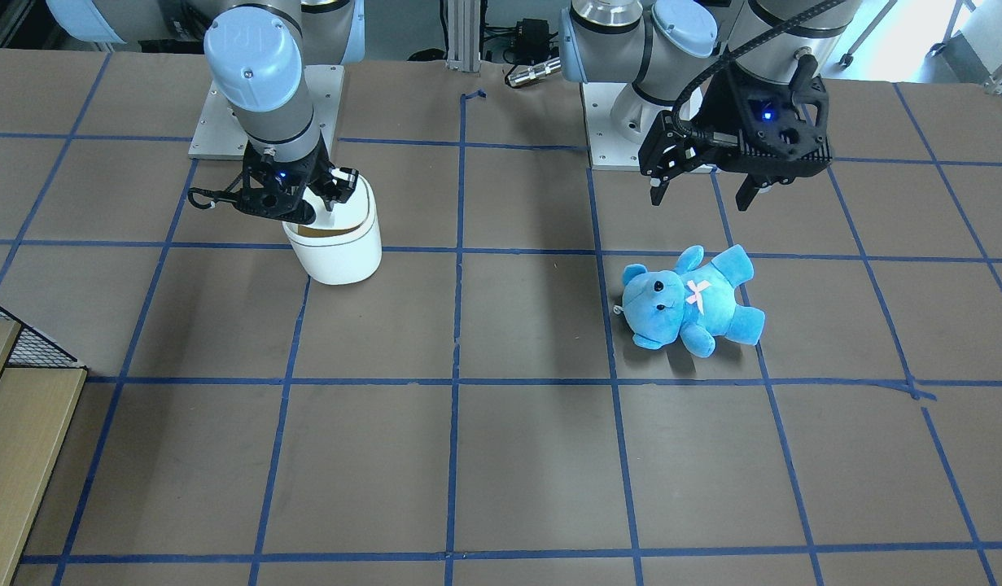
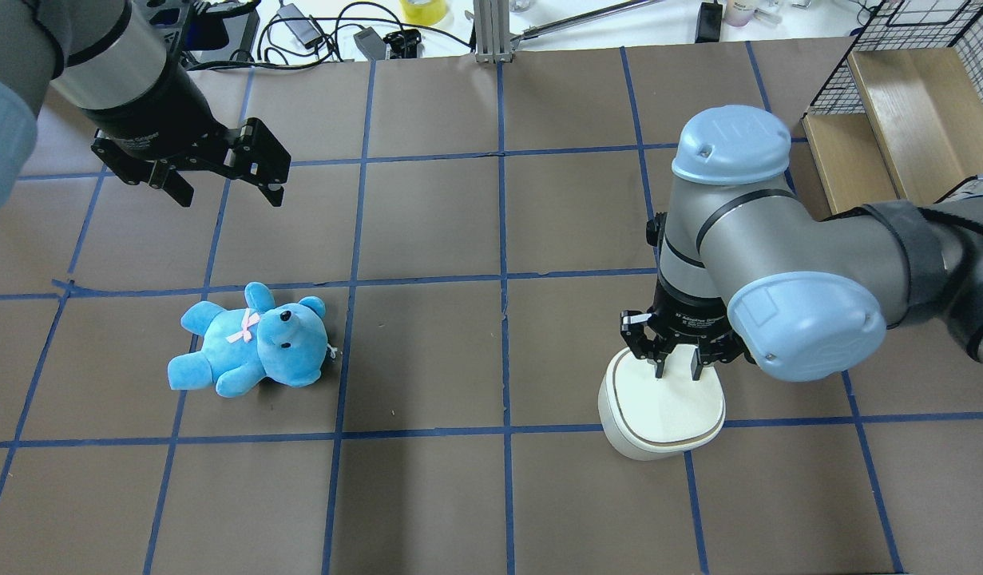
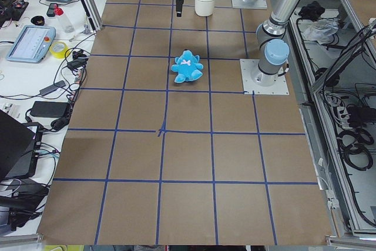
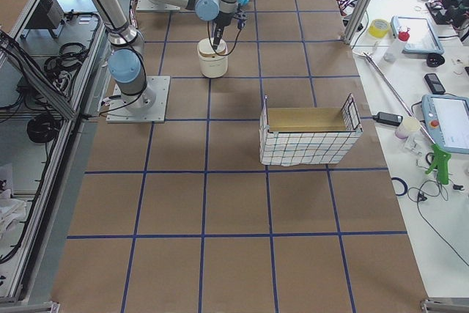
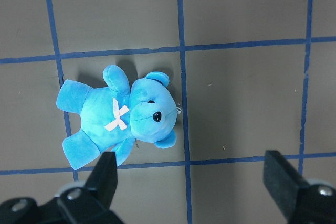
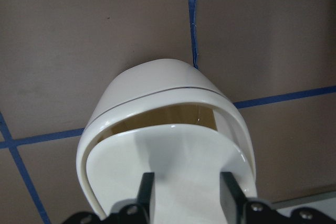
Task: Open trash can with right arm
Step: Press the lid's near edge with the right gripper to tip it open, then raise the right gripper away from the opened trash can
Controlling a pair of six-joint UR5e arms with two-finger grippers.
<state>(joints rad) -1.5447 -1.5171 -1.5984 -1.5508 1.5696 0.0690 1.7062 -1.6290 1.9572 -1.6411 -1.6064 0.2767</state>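
The white trash can [image 1: 338,252] stands on the table; it also shows from overhead [image 2: 659,435] and in the right wrist view [image 6: 157,82]. Its flat lid [image 2: 667,403] is tilted up, and a beige gap [image 6: 168,116] shows under it. My right gripper [image 2: 677,369] sits at the lid's raised edge, its narrow-set fingers opening at the lid [image 6: 187,150]. It also shows in the front view [image 1: 331,195]. My left gripper [image 2: 223,188] hangs wide open and empty above the table, over a blue teddy bear [image 5: 126,116].
The teddy bear [image 2: 251,343] lies on its back on the robot's left half of the table. A wire-mesh basket with a wooden inside [image 4: 308,137] stands beyond the trash can at the table's right end. Blue tape lines grid the brown table.
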